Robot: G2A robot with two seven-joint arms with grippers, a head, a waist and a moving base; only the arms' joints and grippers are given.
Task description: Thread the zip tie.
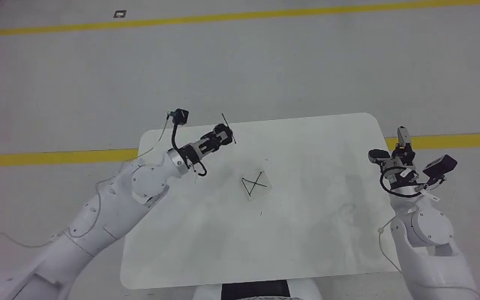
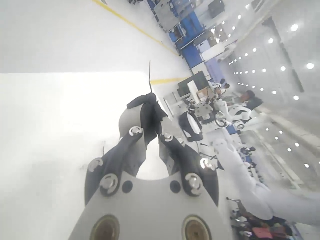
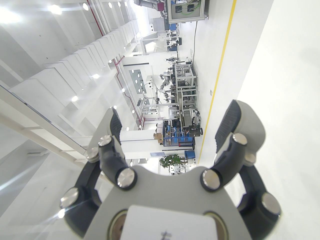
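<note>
Leftward, above the white table (image 1: 315, 225), near its far edge: left gripper (image 1: 224, 135) clamped shut on a thin black zip tie (image 1: 225, 120), stiff strip poking past the tips. From above, thin black lines (image 1: 255, 184) crossed on a small pale piece mid-table. Rightward, by the table's edge: right gripper (image 3: 173, 116) spread wide, empty, ribbed black pads (image 3: 115, 123) well apart.

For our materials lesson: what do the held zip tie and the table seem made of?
Zip tie: likely black plastic, matte; a thin strip, slightly kinked. Table: smooth white top with faint scuffs, perhaps laminate; uncertain.
</note>
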